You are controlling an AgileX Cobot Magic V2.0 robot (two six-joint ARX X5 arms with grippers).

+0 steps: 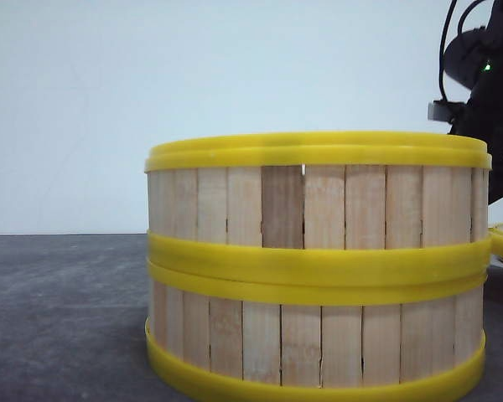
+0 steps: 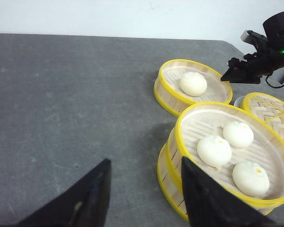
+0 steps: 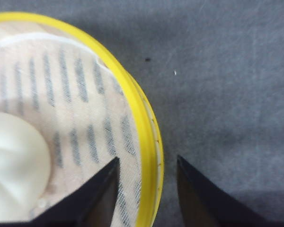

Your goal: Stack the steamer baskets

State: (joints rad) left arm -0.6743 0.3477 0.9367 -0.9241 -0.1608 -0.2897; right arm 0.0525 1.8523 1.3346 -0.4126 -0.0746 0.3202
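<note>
Two steamer baskets stand stacked, filling the front view: the top one (image 1: 318, 205) on the lower one (image 1: 318, 343). From the left wrist view, the stack's top basket (image 2: 179, 142) holds three white buns (image 2: 214, 150). A single steamer basket (image 2: 168, 92) with one bun (image 2: 193, 83) sits beyond it. My left gripper (image 2: 144, 170) is open over the bare table beside the stack, with nothing between its fingers. My right gripper (image 3: 146, 163) is open astride the single basket's yellow rim (image 3: 132, 94), one finger over the liner, the other outside the wall.
A woven lid with a yellow rim (image 2: 270, 111) lies to the right of the stack. My right arm (image 1: 486, 75) rises behind the stack at the right. The grey table (image 2: 61, 104) stretches to the left, and a pale wall stands behind it.
</note>
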